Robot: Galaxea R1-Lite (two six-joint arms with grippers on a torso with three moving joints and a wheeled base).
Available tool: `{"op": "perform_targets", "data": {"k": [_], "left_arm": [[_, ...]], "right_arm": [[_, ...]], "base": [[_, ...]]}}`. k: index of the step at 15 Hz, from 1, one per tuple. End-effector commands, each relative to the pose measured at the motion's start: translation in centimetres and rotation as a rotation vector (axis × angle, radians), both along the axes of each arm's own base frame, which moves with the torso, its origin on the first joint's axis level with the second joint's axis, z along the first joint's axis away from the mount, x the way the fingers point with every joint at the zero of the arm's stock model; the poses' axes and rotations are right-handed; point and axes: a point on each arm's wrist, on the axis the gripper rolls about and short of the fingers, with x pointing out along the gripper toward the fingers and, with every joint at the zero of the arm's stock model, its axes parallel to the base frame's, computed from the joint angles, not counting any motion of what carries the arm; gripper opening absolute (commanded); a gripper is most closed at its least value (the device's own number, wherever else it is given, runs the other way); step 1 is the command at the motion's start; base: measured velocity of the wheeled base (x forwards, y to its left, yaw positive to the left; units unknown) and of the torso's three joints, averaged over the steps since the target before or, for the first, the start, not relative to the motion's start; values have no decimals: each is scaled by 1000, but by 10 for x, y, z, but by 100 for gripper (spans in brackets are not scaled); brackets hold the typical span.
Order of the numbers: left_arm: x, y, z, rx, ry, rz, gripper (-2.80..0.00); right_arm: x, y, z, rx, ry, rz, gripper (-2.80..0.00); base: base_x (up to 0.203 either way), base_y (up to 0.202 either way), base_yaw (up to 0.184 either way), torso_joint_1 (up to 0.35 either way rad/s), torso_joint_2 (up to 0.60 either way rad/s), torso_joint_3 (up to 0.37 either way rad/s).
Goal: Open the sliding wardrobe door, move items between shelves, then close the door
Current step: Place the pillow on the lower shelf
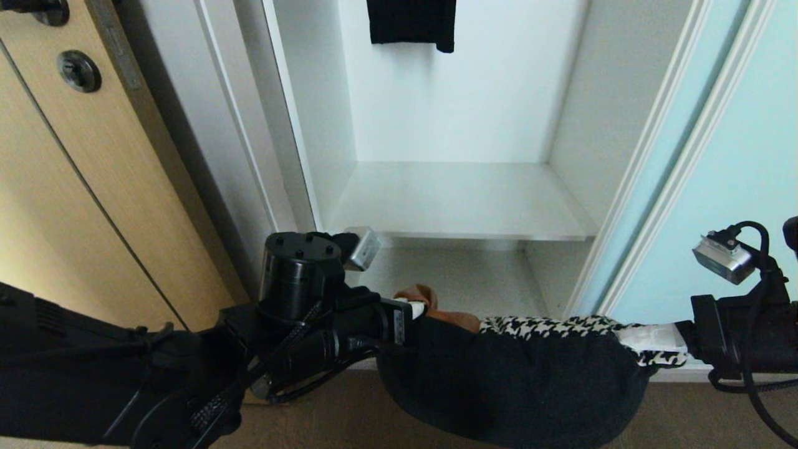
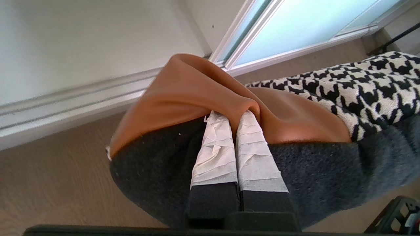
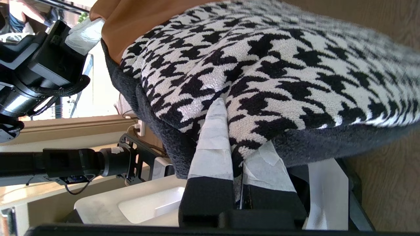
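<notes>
While both clamp: left hand [image 2: 234, 119] | right hand [image 3: 229, 131] | bundle [image 1: 517, 380]

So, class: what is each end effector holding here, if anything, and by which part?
Both hold the folded clothes bundle. The left end effector pinches its rust-brown end; the right end effector pinches the houndstooth edge at the opposite end.

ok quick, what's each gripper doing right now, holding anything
left gripper: shut on the folded bundle of clothes, pinching its rust-brown end.
right gripper: shut on the same bundle, at its houndstooth end.
</notes>
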Motion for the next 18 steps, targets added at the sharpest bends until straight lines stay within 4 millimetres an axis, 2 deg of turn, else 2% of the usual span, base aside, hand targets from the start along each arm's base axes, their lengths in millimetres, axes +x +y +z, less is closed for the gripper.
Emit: {"op": "perform_targets", "data": {"k": [1, 12, 18], "left_arm": [[2, -2, -1, -3, 1, 0, -280], [3, -4, -9, 1, 36, 0, -280], [4, -5, -5, -13, 25, -2, -280]], "right_arm": [[4, 0, -4, 4, 19, 3, -280], [8, 1, -14, 3, 36, 4, -280], [15, 1, -22, 3, 20, 4, -280]], "base": [[0, 0, 0, 6, 2, -197], [0, 0, 0, 2, 4, -196], [0, 0, 0, 2, 2, -195]]}}
